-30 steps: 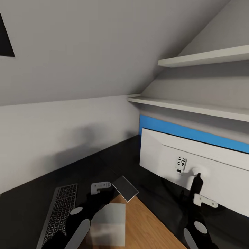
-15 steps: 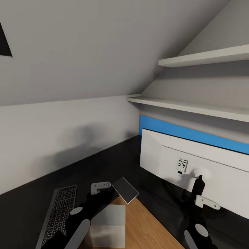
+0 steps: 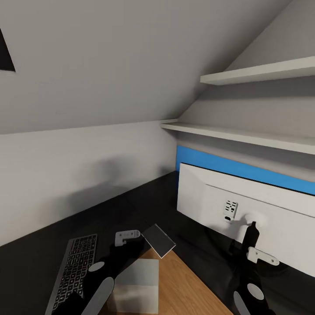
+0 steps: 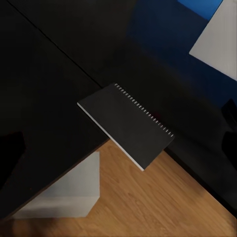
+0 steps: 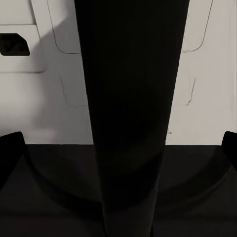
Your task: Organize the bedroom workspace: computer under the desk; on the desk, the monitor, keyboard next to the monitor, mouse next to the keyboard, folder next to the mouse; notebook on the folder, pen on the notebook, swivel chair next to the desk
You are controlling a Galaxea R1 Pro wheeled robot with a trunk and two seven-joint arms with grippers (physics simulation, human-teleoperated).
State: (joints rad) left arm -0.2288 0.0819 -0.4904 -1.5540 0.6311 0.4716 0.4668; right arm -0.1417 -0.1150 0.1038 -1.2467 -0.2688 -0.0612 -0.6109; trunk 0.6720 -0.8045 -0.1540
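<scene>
As seen from the head view, a long worktop with a glossy black top (image 3: 144,201) runs along a blue back panel (image 3: 227,165) beneath two pale wall shelves (image 3: 245,135).

- **Monitor:** a wide flat monitor (image 3: 245,205) stands on the worktop at about 4 o'clock from the picture's centre. Its white rear shell faces the camera, and it rests on a thin black stand (image 3: 250,234).
- **Right end effector:** the right end effector (image 3: 246,250) sits at the foot of that stand. In the right wrist view the black column (image 5: 131,98) rises between two dark fingertips (image 5: 10,148). They are set wide apart, one on either side, and neither visibly touches the column.
- **Keyboard:** a slim dark grey keyboard with low black keys (image 3: 76,267) lies flat on the worktop at about 7 o'clock.
- **Notebook:** a thin grey spiral-bound notebook (image 3: 158,239) sits tilted at the worktop's inner edge, at about 6 o'clock. One corner projects over the wooden floor (image 3: 188,284). In the left wrist view the notebook (image 4: 126,123) overlaps both worktop and floor.
- **Left end effector:** the left end effector (image 3: 139,245) lies just at 9 o'clock of the notebook. Its black fingers merge with the dark worktop, so I cannot tell how far they are apart or whether they hold the notebook.
- **Computer:** a plain light grey box-shaped computer case (image 3: 135,284) stands on the floor at 6 o'clock of the notebook, partly under the worktop's edge.
</scene>
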